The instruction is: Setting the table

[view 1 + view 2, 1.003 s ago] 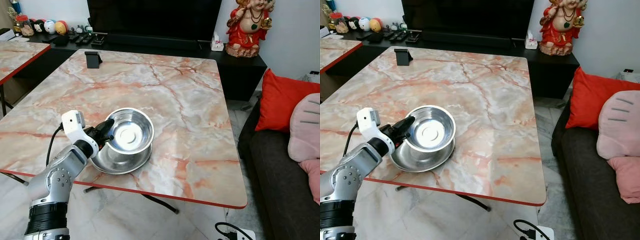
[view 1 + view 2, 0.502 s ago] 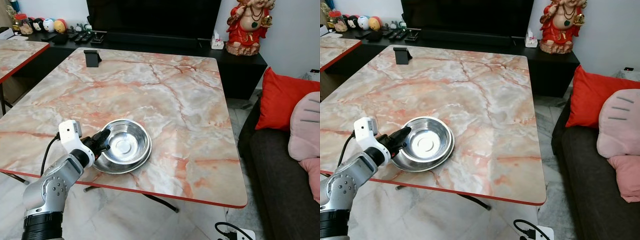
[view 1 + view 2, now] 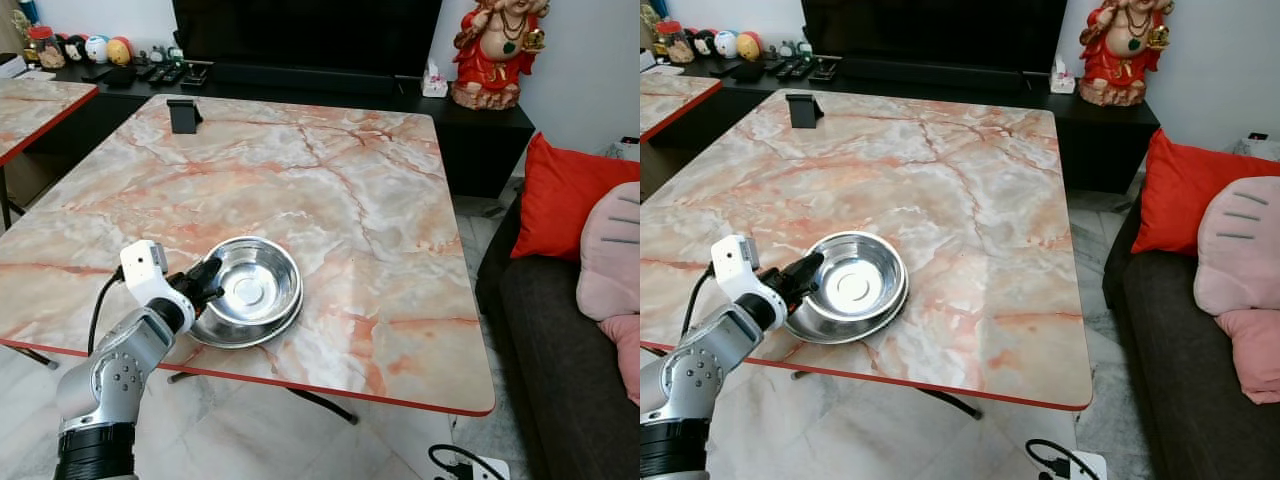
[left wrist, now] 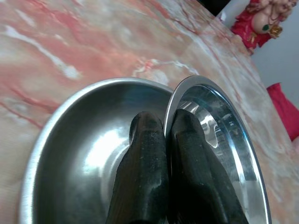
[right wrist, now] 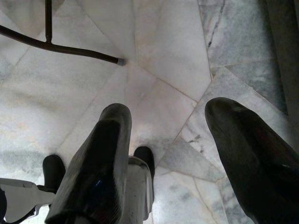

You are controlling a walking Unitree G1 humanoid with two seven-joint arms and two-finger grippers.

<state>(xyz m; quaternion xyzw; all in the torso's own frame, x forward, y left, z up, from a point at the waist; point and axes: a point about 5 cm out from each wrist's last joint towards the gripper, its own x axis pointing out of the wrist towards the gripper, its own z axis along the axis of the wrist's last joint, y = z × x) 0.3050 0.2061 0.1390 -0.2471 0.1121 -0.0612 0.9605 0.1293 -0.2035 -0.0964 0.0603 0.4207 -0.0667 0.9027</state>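
A shiny round stainless-steel bowl (image 3: 252, 287) sits nested in a second, wider stainless-steel bowl (image 3: 215, 328) near the robot's edge of the pink-veined marble table with a red rim (image 3: 360, 200), toward its left side. The left gripper (image 3: 208, 282) reaches in from the robot's side and pinches the upper bowl's near-left rim: in the left wrist view one black finger (image 4: 145, 168) lies outside that rim, over the hollow of the lower bowl, and the other finger (image 4: 194, 158) lies inside it, with the thin steel edge clamped between them. So the bowl extends away from the pincer, forward and to the right across the table, its weight resting in the lower bowl despite that single rim hold. Being round, it has no long axis to line up. The left arm is plainly the nearer one. The right gripper (image 5: 168, 154) hangs idle, pointing down at the pale marble floor (image 5: 154, 56) with its fingers spread well apart. Any lift or slide probably has to clear the lower bowl's lip first.
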